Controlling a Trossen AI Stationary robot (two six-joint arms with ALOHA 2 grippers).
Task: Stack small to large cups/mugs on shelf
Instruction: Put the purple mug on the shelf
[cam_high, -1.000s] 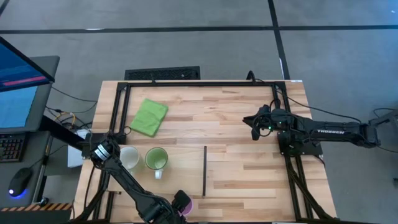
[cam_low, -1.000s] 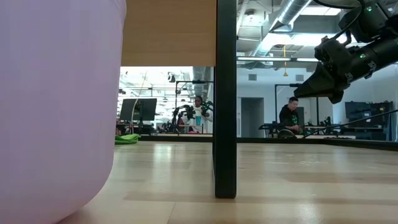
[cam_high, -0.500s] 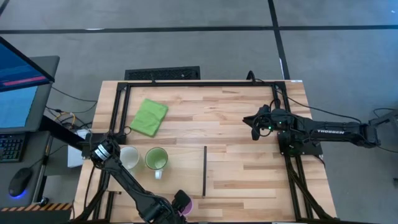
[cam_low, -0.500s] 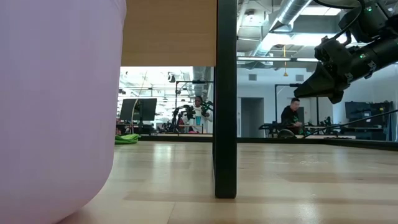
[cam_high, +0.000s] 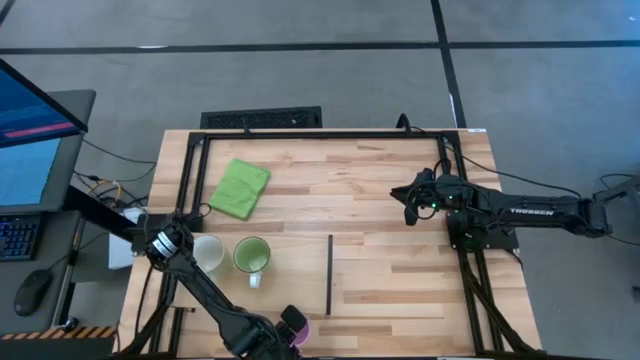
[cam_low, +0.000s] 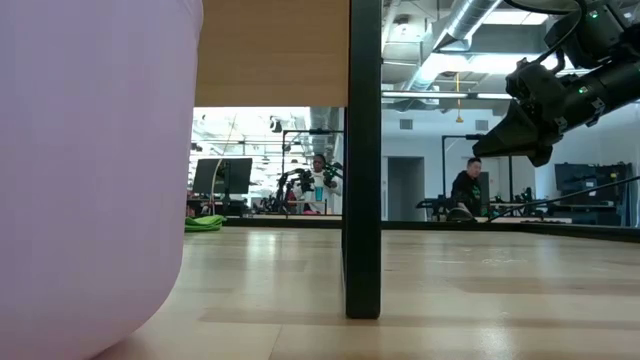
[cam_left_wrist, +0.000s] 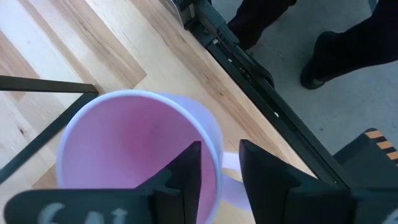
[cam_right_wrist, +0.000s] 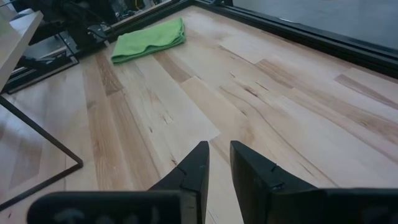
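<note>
Where the light purple mug (cam_left_wrist: 140, 146) stands at the table's near edge, the left gripper (cam_left_wrist: 219, 171) straddles its rim beside the handle, one finger (cam_left_wrist: 189, 171) inside the cup and the other outside, the two drawn narrow about the wall; whether they already pinch it I cannot tell. Beyond that gripper, toward the table's middle, the green mug (cam_high: 251, 256) sits upright on the pale shelf (cam_high: 290, 275), and the white mug (cam_high: 207, 251) stands just beside it. Farther off lies a green cloth (cam_high: 240, 187). Well apart from all the mugs, the right gripper (cam_right_wrist: 217, 163) hangs above bare wood, its fingers narrow and empty.
</note>
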